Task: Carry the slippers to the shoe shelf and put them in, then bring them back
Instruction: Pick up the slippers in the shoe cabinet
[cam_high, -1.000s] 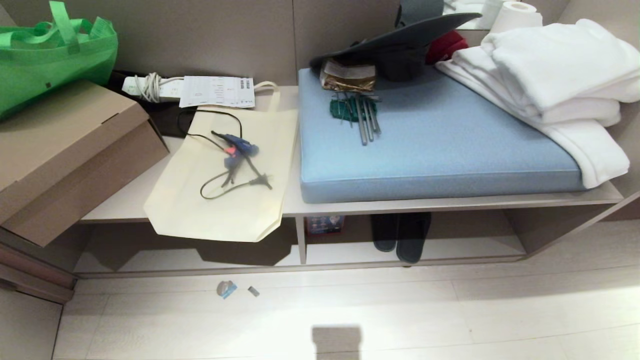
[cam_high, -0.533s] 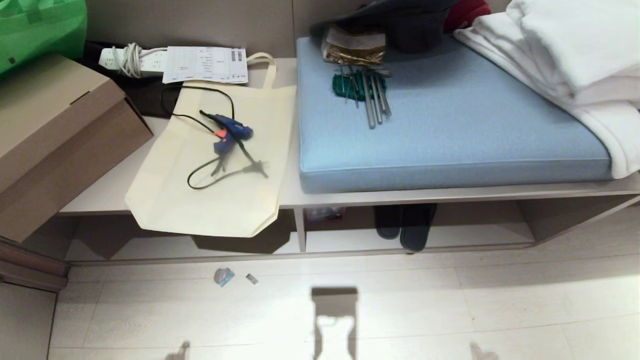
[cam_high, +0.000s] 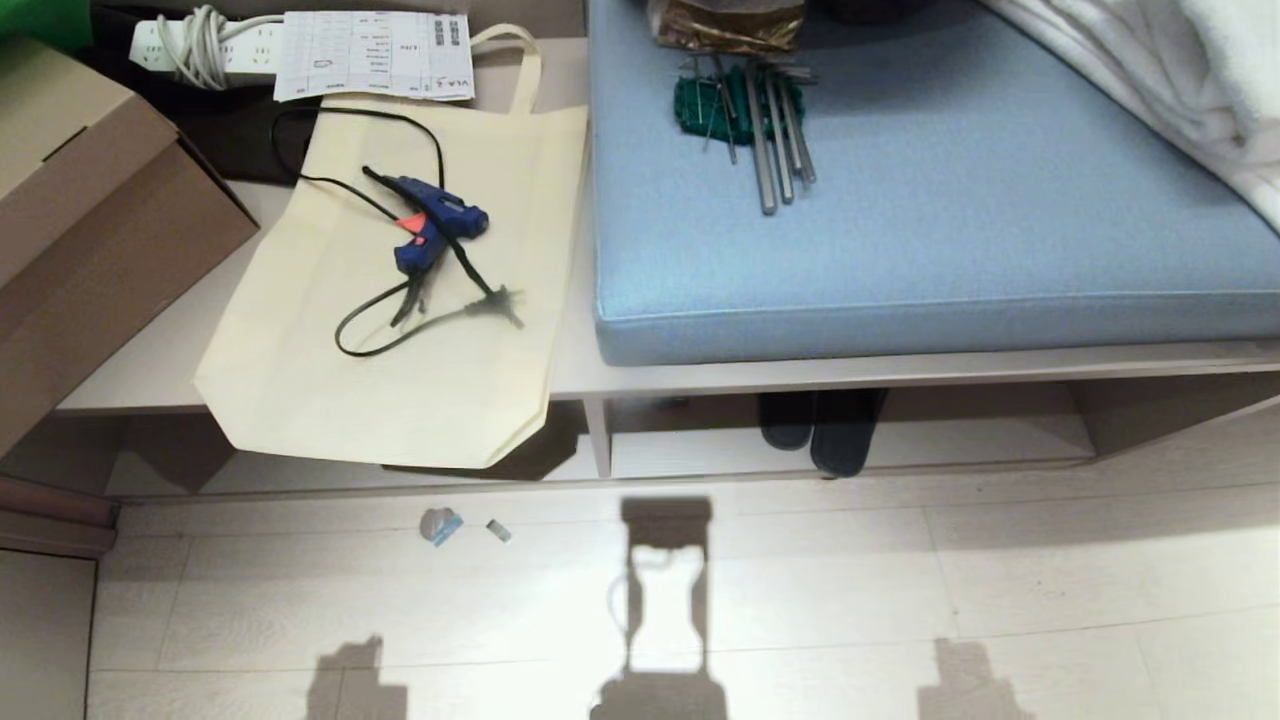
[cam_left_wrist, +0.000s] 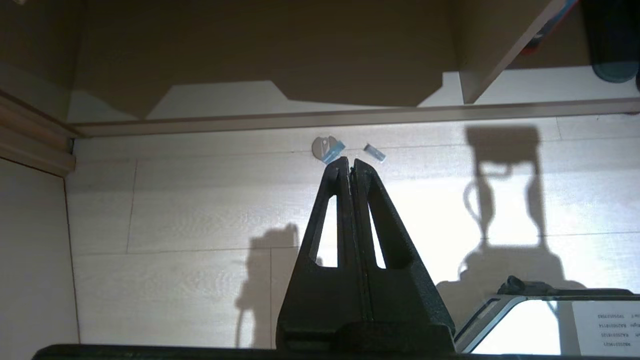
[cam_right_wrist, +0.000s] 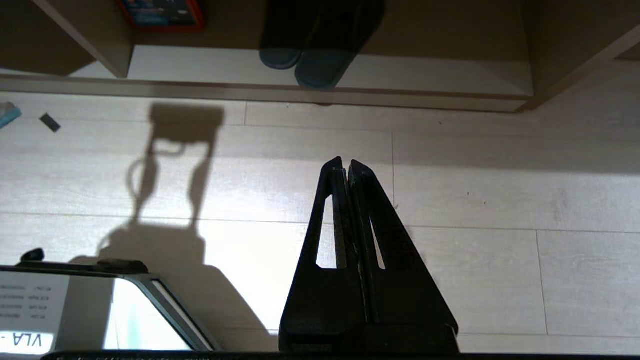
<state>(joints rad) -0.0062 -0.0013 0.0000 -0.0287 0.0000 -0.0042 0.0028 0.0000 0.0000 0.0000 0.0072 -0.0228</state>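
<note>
The slippers (cam_high: 822, 435), a dark blue-grey pair, lie side by side in the right cubby of the shoe shelf (cam_high: 980, 447), toes toward its front edge. The right wrist view shows the slippers (cam_right_wrist: 312, 55) inside the shoe shelf (cam_right_wrist: 440, 70), beyond my right gripper (cam_right_wrist: 346, 162). That gripper hangs shut and empty over the pale floor. My left gripper (cam_left_wrist: 348, 162) is also shut and empty, over the floor before the left cubby. Only one slipper toe (cam_left_wrist: 612, 50) shows in the left wrist view. Neither arm appears in the head view, only their shadows.
On the bench top above the cubbies lie a cream tote bag (cam_high: 400, 300) with a blue glue gun (cam_high: 435, 222), a blue cushion (cam_high: 950, 230) with metal tools (cam_high: 775, 130), and white towels (cam_high: 1200, 70). A cardboard box (cam_high: 90, 220) stands left. Small scraps (cam_high: 440, 525) lie on the floor.
The whole head view has shifted: the bench has slid up the picture and more floor, with the robot's shadow, now shows. The slippers and other things have not moved.
</note>
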